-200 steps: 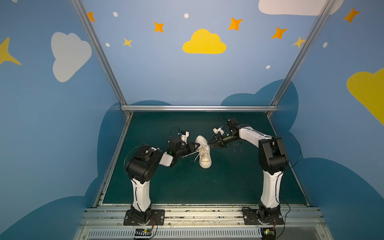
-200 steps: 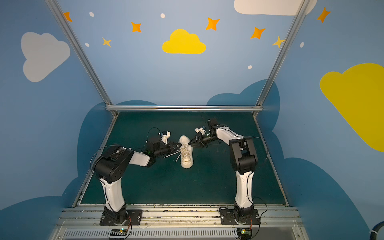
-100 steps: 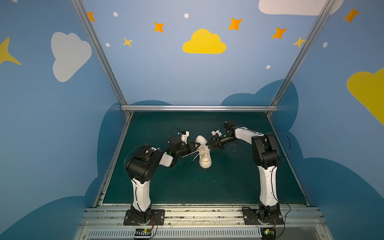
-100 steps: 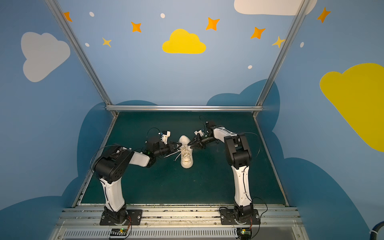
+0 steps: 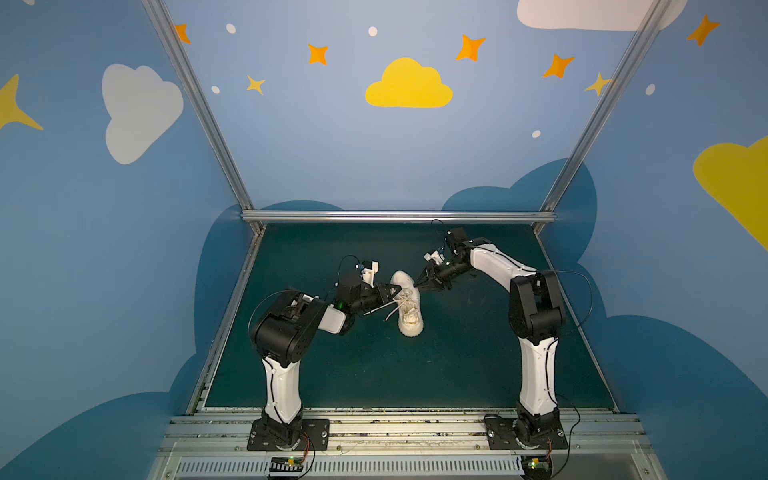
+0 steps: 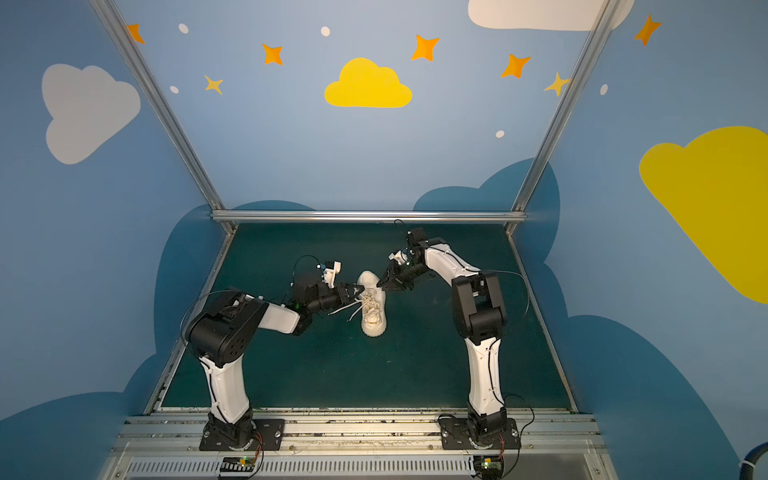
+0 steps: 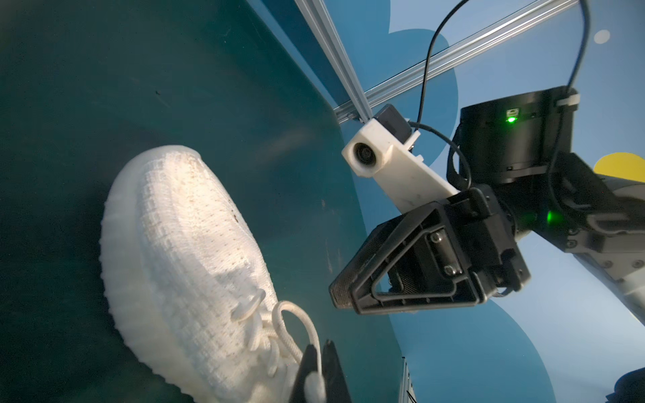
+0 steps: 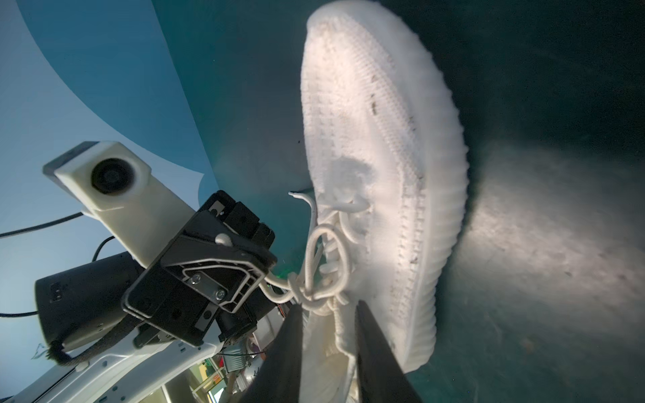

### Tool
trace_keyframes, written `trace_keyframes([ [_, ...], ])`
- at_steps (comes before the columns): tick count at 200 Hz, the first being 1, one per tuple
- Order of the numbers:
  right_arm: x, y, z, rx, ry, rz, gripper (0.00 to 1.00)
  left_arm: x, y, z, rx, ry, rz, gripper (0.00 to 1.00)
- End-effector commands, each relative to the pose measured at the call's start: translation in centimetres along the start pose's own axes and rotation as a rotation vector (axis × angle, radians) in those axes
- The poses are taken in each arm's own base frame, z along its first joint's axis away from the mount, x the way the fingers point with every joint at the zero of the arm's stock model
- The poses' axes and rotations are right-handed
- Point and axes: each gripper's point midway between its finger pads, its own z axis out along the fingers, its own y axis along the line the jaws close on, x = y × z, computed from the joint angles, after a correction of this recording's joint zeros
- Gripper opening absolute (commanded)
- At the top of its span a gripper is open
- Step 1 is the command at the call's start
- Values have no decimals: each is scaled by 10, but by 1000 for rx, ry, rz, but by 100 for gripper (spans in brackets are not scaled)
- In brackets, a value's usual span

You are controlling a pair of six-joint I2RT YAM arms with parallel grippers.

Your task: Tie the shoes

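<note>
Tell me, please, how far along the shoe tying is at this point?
Done: the sneaker has its laces apparently crossed into a first knot, with one loop standing. In hand: the left claw is shut on a lace strand, and the right claw, open, hovers beside the shoe. Left: no finished bow shows and a loose end sticks out, so the bow likely needs forming and tightening.

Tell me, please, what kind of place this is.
Probably a robot training cell: a left arm and right arm bolted to a metal rail, a green mat with one sneaker, walls painted with clouds.
</note>
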Motion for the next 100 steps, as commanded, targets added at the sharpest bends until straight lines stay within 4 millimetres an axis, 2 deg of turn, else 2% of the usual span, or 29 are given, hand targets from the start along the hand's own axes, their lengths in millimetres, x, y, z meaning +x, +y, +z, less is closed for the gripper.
trace_keyframes([
  [1, 8, 13, -2, 48, -2, -27, 25, 4, -2, -1, 23, 9, 8, 3],
  [45, 13, 18, 14, 67, 40, -56, 24, 4, -3, -1, 27, 10, 8, 3],
  [100, 12, 6, 24, 104, 59, -42, 24, 5, -4, -2, 30, 8, 7, 3],
])
